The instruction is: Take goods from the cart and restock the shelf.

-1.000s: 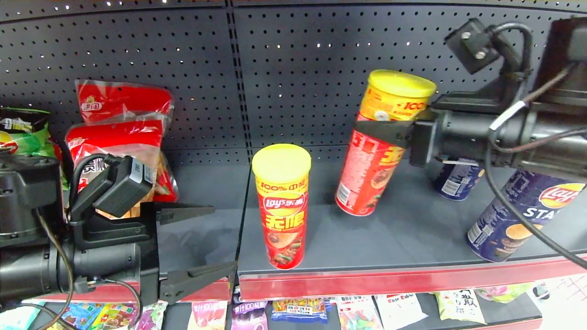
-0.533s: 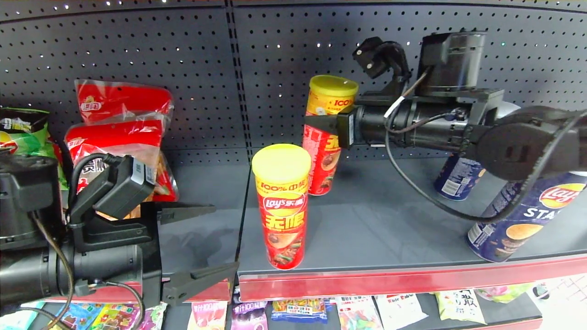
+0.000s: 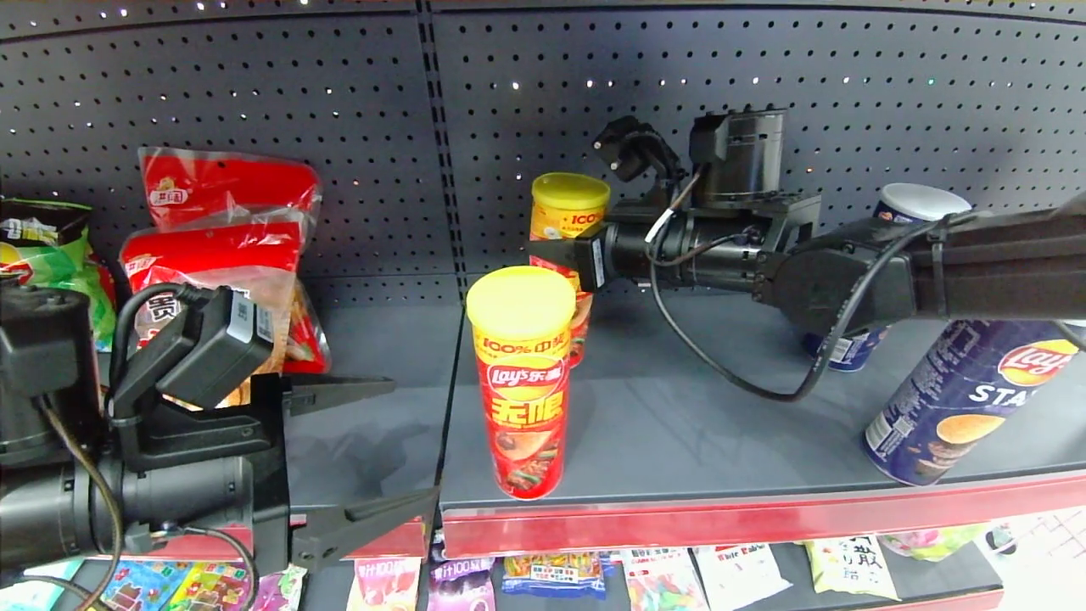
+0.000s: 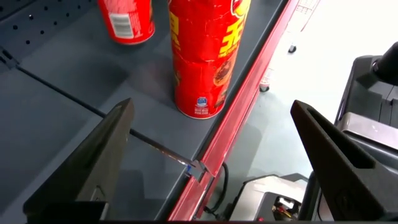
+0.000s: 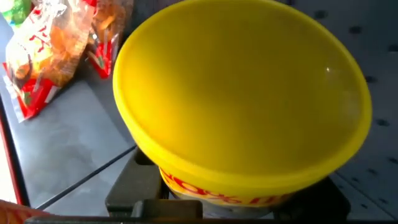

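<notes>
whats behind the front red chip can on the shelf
A second red can, held by the right gripper, with the pegboard wall behind it. In the head view the front red can covers its lower part.

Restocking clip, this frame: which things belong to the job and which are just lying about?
Job: held red chip can, clamped in the right gripper; shelf deck; left gripper, open at the shelf edge.
Lying about: front red chip can; blue chip cans; red snack bags; green bag; lower-shelf packets.
</notes>
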`<state>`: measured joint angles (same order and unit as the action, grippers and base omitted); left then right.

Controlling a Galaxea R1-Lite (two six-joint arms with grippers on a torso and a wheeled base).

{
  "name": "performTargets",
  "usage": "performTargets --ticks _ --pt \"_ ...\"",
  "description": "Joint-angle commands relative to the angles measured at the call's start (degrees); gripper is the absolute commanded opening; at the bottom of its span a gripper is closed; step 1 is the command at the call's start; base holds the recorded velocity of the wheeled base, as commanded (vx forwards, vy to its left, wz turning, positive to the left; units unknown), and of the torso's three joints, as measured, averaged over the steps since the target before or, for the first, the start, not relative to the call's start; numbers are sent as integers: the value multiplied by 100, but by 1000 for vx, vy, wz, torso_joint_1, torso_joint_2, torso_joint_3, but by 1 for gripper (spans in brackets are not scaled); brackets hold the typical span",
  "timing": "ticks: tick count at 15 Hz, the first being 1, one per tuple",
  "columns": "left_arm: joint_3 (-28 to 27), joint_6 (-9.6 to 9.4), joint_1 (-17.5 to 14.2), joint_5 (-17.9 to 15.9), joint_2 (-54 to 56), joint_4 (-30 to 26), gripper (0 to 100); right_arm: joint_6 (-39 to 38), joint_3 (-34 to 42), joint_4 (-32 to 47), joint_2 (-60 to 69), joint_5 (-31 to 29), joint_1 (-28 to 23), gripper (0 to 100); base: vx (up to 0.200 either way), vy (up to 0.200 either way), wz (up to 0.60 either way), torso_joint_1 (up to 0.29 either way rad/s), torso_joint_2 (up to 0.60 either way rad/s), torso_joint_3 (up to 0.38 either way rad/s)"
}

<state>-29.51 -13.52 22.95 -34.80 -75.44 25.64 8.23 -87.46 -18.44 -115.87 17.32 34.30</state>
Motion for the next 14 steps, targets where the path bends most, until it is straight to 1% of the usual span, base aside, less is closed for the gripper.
performTargets --ticks 1,5,8,10,12,13,14 --pt "-2 -2 -2 0 29 3 100 21 -26 -1 -102 -1 32 0 0 0 0 0 0 0" --pt "7 7 7 0 38 3 100 21 -79 -1 -164 -1 50 0 0 0 0 0 0 0" --pt "33 7 86 0 38 -6 100 21 -325 -1 -304 -10 59 0 0 0 0 0 0 0" --pt "33 7 165 18 29 -6 100 21 -290 8 -313 -10 112 0 0 0 0 0 0 0" --pt "16 7 165 26 29 -6 100 21 -272 8 -304 -10 120 0 0 0 0 0 0 0" --pt "33 7 165 26 29 -6 100 21 -263 8 -304 -18 138 100 0 0 0 0 0 0" --pt "33 7 165 26 29 -6 100 12 -228 8 -278 -27 173 100 0 0 0 0 0 0"
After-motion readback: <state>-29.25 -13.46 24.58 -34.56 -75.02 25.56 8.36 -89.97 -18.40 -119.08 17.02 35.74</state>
